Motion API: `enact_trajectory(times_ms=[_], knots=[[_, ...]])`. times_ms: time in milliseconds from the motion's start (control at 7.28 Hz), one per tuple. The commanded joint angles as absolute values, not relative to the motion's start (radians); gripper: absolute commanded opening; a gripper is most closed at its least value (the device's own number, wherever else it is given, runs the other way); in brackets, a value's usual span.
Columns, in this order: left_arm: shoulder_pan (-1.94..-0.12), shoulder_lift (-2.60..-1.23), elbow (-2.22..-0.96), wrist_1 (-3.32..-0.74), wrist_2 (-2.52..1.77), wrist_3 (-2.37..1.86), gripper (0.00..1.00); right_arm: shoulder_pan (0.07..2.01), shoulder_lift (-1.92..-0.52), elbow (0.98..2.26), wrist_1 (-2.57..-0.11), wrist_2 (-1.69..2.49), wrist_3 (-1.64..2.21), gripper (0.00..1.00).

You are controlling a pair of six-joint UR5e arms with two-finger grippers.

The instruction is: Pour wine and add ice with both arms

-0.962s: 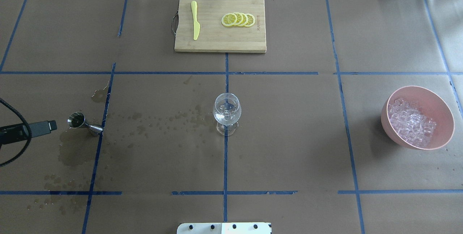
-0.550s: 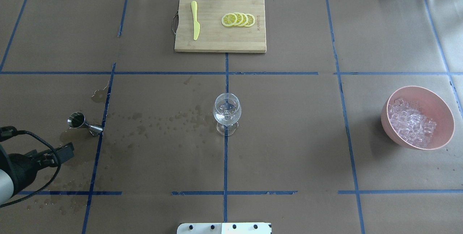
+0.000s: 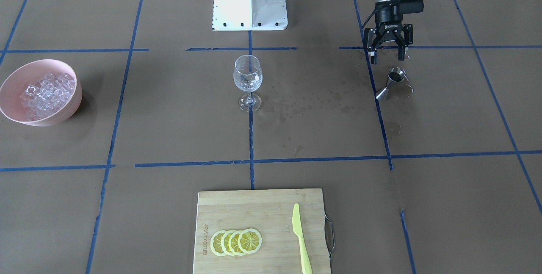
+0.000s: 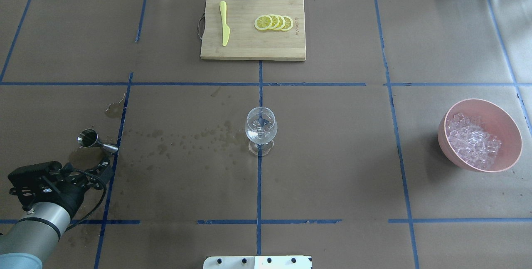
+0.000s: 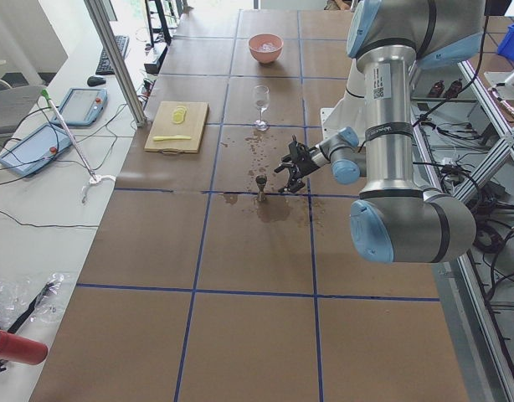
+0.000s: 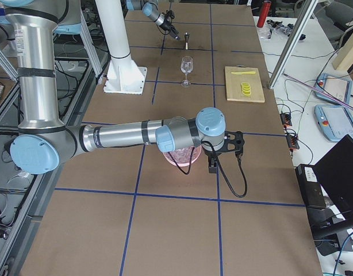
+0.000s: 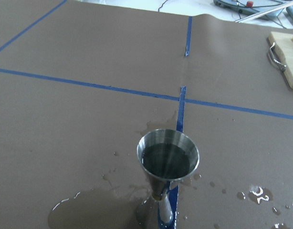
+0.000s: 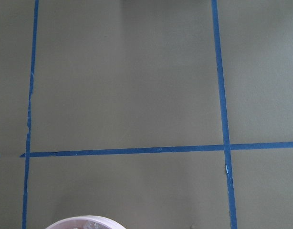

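Bamboo cutting board [image 4: 249, 46] mid far edge, yellow knife [image 4: 224, 23] on it toward left edge, four overlapping lemon slices [image 4: 274, 23] toward right edge, blue tape grid [image 4: 259, 177] on brown paper [image 4: 332, 156] covering bench.

Swinging the left arm [image 4: 39, 225] in from the overhead view's left edge now, lowering it toward the table, bringing more grey tube into sight and carrying the left gripper [image 3: 387, 56] round to the robot's side of the jigger [image 4: 98, 143].

Silver-grey arms [image 6: 125, 135], pale-blue joint caps [image 6: 210, 121]
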State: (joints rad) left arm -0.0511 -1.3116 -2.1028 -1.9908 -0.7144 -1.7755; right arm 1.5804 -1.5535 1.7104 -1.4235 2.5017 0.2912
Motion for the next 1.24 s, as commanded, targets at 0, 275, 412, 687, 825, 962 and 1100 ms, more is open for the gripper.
enact_trajectory(times_ms=[0,275,412,687,825,962,1100], knots=[[-0.052,-1.359,-2.042,-1.994,-0.647,-1.778,1.00,1.580,-1.554,1.710,-1.422,2.502,0.291,1.00],[-0.060,-1.393,-2.025,-1.996,-0.647,-1.781,1.00,1.580,-1.554,1.712,-1.420,2.502,0.291,1.00],[-0.057,-1.396,-2.019,-1.997,-0.647,-1.849,1.00,1.580,-1.554,1.712,-1.420,2.502,0.291,1.00],[-0.058,-1.439,-1.965,-1.997,-0.647,-1.936,1.00,1.580,-1.554,1.718,-1.420,2.502,0.291,1.00],[-0.060,-1.437,-1.964,-1.997,-0.649,-1.922,1.00,1.580,-1.554,1.718,-1.420,2.502,0.291,1.00],[-0.061,-1.424,-1.962,-1.997,-0.646,-1.905,1.00,1.580,-1.552,1.718,-1.420,2.502,0.290,1.00],[-0.066,-1.417,-1.963,-1.997,-0.635,-1.829,1.00,1.580,-1.554,1.723,-1.420,2.502,0.290,1.00]])
